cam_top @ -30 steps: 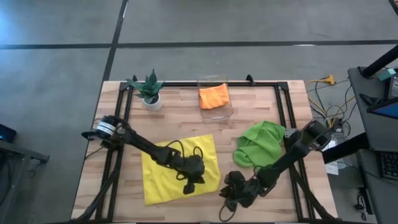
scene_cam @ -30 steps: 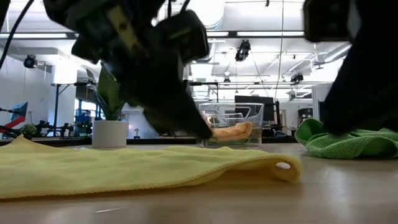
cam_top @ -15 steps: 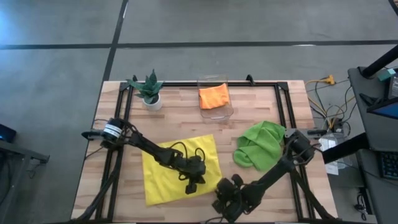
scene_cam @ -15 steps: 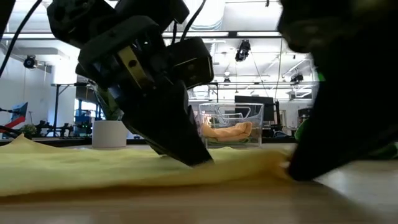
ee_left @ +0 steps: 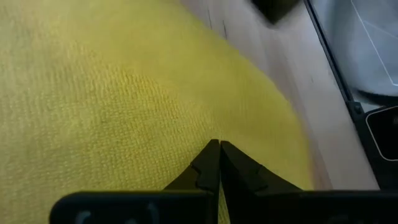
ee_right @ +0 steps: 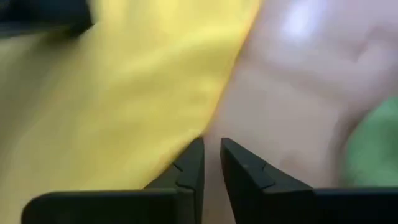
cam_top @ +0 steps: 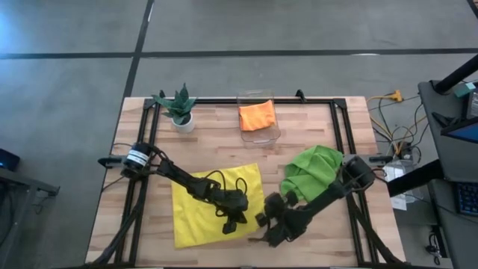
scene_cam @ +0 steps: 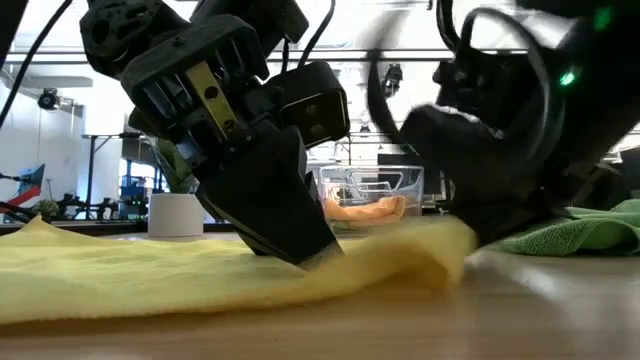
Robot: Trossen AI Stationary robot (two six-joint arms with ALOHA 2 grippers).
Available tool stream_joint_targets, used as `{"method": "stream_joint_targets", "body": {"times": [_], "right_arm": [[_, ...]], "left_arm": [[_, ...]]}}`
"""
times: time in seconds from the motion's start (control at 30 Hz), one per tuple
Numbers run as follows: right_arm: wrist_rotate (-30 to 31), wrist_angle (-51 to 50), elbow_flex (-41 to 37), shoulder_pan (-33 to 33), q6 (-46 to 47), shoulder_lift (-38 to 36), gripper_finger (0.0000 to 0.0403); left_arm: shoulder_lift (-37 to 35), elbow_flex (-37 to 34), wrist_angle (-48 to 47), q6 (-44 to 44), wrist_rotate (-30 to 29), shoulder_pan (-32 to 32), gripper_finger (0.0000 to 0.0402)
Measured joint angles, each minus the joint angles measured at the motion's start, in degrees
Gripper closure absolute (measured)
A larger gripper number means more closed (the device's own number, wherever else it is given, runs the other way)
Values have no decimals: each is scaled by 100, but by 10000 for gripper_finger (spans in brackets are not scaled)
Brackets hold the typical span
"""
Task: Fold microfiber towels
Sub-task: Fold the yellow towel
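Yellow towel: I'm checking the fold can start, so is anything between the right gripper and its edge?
Nothing visible. The right gripper is at the yellow towel's near-right edge, fingers nearly together. The left gripper, shut, presses on the towel beside it.

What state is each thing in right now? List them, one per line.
yellow towel: spread flat, its right edge lifted a little.
green towel: crumpled heap.
orange towel: folded, in the clear bin.
left gripper: shut, tips pressing the yellow towel.
right gripper: nearly closed at the yellow towel's edge; grip unclear.
potted plant: upright.
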Motion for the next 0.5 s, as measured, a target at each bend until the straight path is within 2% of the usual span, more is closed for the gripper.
{"method": "stream_joint_targets", "body": {"times": [0.13,0.37,0.5], "right_arm": [[408,-156,-60,-100,67,-474,359],[90,128,-330,-25,-656,-1264,360],[68,769,-451,237,-1524,-1699,360]], "left_arm": [[0,-4,3,2,3,-1,401],[-108,-4,5,48,16,11,401],[-564,-46,-308,625,-145,2,402]]}}
